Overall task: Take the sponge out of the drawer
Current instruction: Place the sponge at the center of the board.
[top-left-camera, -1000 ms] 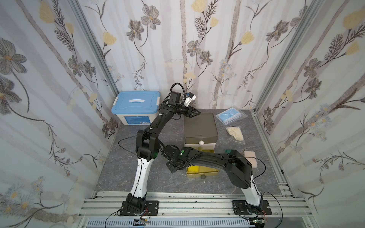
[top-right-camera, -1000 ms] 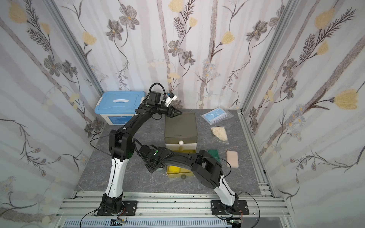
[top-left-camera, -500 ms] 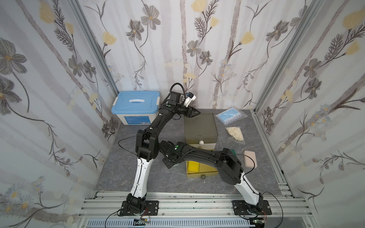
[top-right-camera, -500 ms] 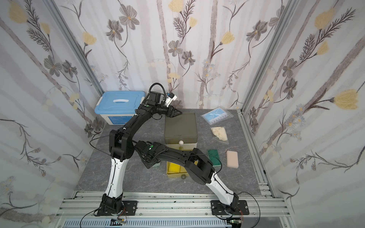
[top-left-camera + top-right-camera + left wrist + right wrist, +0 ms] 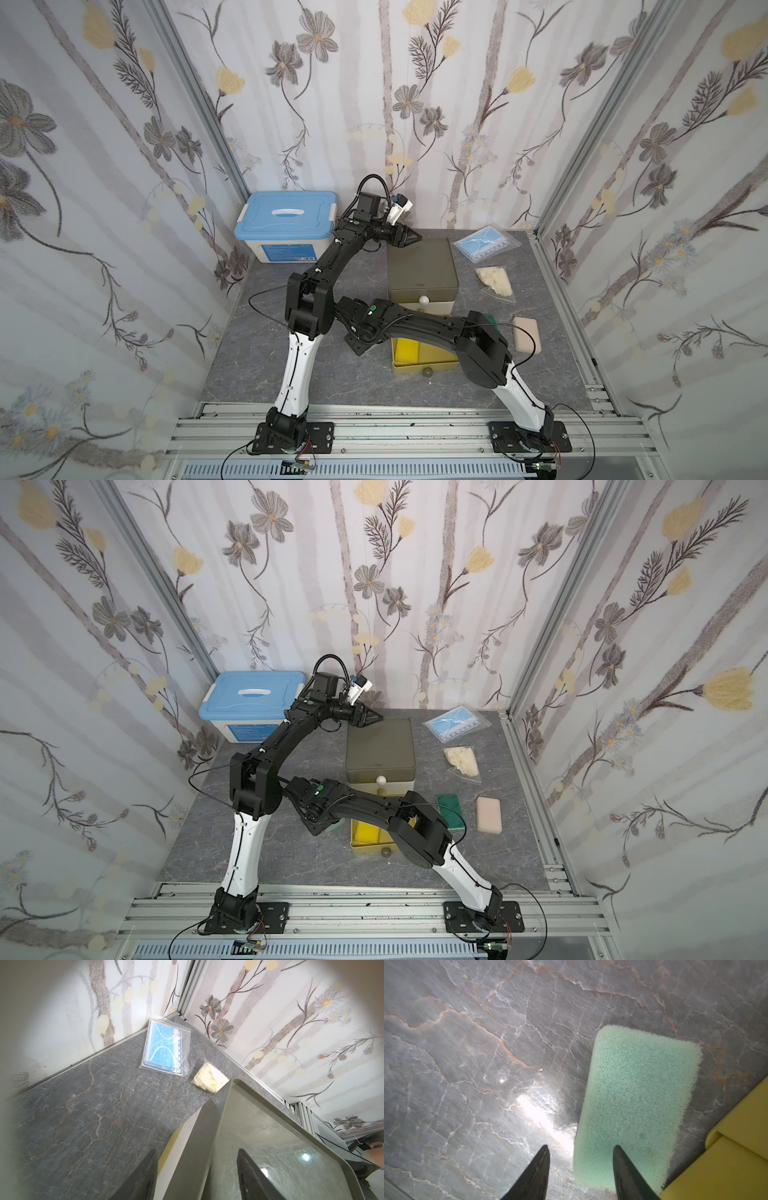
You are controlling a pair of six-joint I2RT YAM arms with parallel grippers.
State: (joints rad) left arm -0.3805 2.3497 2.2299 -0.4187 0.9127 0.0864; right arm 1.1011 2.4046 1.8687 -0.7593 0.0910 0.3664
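Grey marble table (image 5: 488,1053); green sponge (image 5: 637,1101) flat beside drawer (image 5: 726,1163)

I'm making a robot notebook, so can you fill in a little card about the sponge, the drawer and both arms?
sponge: light green sponge, lying flat on the table right beside the drawer
drawer: pulled-out drawer, yellow inside
right jaws: open, over one end of the sponge, not squeezing it
left jaws: open, over a back corner of the drawer box
job: sponge is out

No legible text; label on blue storage box (image 5: 286,250) too blurred.
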